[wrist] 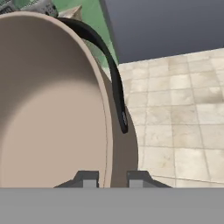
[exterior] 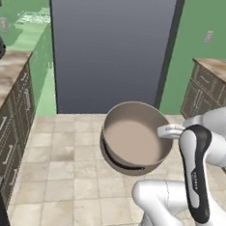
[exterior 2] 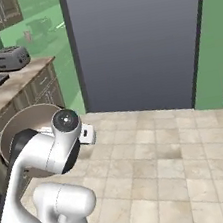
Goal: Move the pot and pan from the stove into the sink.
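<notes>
We carry the pot, clear of the stove and on its way to the sink.

Our gripper (wrist: 111,178) has its fingers pinched narrow on the rim of the pot (exterior: 136,136), one tip inside the pale wall and one outside, just by a dark side handle (wrist: 114,83). The pot hangs tilted in the air over the tiled floor (exterior: 66,169), in front of a tall dark grey panel (exterior: 109,42), with counters off to either side. We judge this the transport step for the first item. Next we need to find the basin, keep the pot steady in this thin rim grip, and lower it inside before letting go.
</notes>
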### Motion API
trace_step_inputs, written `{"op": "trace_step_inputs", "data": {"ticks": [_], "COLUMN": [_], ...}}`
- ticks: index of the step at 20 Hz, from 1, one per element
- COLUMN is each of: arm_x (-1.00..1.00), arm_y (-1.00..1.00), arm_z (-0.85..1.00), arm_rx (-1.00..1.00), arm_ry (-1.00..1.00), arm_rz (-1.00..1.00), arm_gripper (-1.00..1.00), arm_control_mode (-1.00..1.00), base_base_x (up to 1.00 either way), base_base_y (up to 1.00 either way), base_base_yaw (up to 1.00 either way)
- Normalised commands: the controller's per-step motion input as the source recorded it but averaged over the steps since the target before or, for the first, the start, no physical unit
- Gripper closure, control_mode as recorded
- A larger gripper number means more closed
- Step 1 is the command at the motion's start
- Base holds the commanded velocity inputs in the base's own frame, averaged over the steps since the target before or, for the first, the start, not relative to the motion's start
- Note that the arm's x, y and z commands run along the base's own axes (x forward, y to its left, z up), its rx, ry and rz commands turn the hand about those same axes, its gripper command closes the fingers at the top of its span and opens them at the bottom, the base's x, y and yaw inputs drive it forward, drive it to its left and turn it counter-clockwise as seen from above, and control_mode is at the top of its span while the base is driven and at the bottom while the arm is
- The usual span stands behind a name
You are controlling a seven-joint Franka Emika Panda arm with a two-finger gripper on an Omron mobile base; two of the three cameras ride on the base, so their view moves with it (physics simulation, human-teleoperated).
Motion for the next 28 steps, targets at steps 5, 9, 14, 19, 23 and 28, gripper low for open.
{"op": "trace_step_inputs", "data": {"ticks": [5,9,14,19,23,28], "arm_x": [0.00,0.00,0.00,0.00,0.00,0.00], "arm_y": [0.00,0.00,0.00,0.00,0.00,0.00], "arm_z": [0.00,0.00,0.00,0.00,0.00,0.00], "arm_rx": [0.00,0.00,0.00,0.00,0.00,0.00], "arm_ry": [0.00,0.00,0.00,0.00,0.00,0.00], "arm_rz": [0.00,0.00,0.00,0.00,0.00,0.00], "arm_gripper": [1.00,1.00,1.00,1.00,1.00,1.00], "arm_control_mode": [1.00,1.00,1.00,1.00,1.00,1.00], "base_base_x": [0.02,0.02,0.02,0.02,0.02,0.01], "base_base_y": [-0.06,-0.06,-0.05,-0.05,-0.05,-0.07], "base_base_yaw": [-0.50,-0.50,-0.50,-0.50,-0.50,-0.50]}}
